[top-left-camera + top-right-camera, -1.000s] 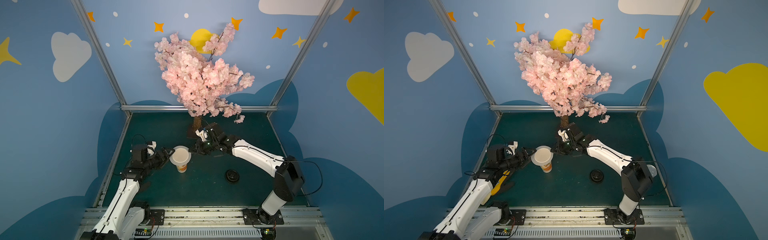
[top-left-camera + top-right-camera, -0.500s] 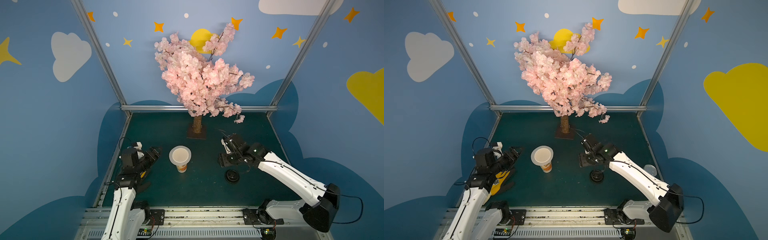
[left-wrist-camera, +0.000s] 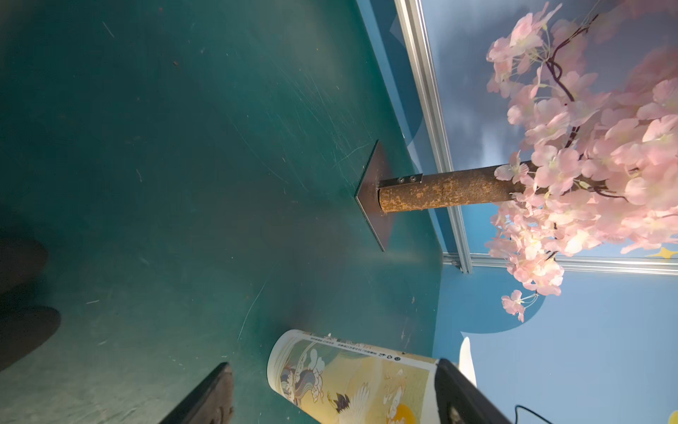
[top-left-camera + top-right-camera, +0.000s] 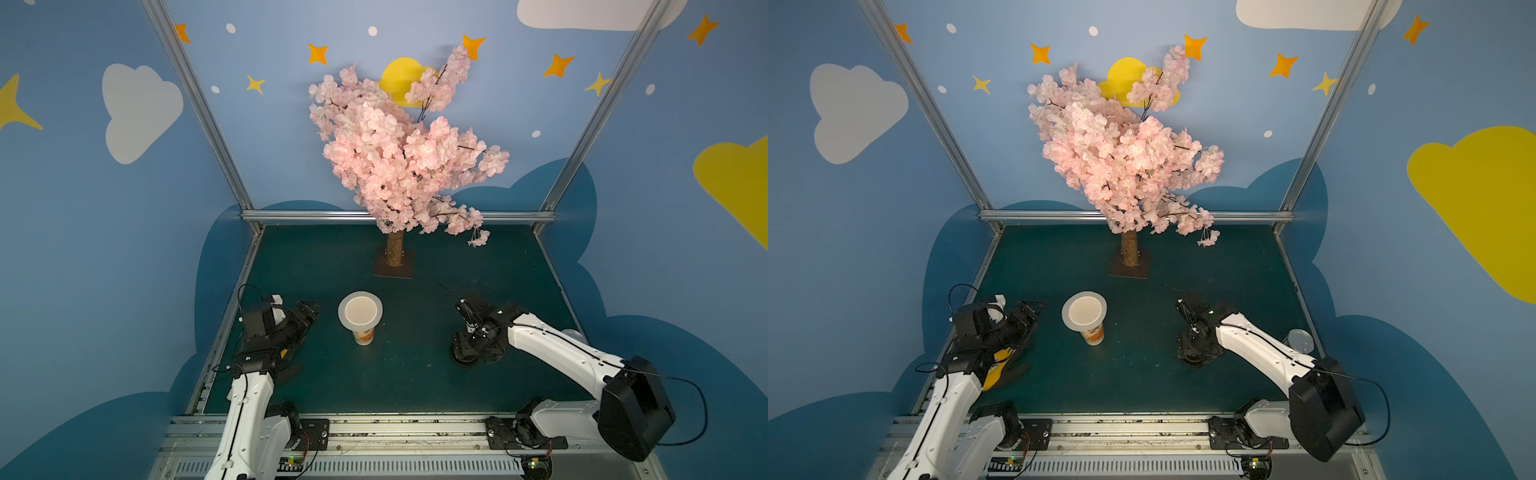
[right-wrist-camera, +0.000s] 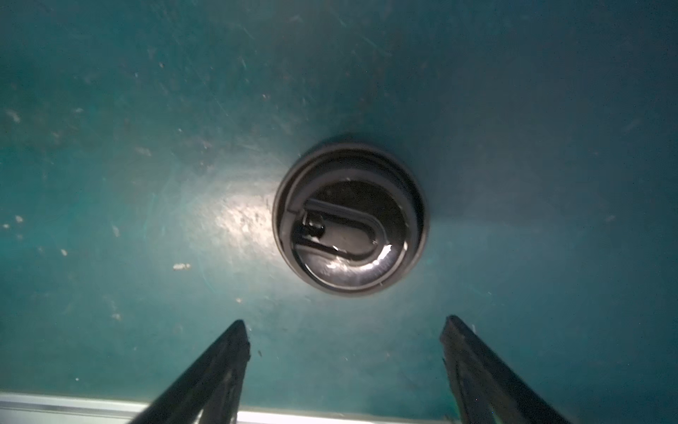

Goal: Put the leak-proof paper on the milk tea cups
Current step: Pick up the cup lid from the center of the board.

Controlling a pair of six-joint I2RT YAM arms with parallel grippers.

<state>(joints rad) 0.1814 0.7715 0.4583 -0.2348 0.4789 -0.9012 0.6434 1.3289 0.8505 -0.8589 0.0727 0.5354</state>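
place: staged robot booth | cues: painted sky walls [image 4: 124, 257], fake blossom tree [image 4: 399, 158]

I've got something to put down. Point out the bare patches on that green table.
Free: the table between the cup and the black lid; the front strip along the rail; both back corners beside the tree base. Crowded: left jaws near the cup, right jaws at the lid.

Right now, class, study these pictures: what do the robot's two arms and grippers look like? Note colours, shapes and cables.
The left arm and right arm have smooth white shells on their long links and boxy black joint housings. Thin black cables loop outside them. The left gripper and right gripper are black, each with two flat, tapering fingers.
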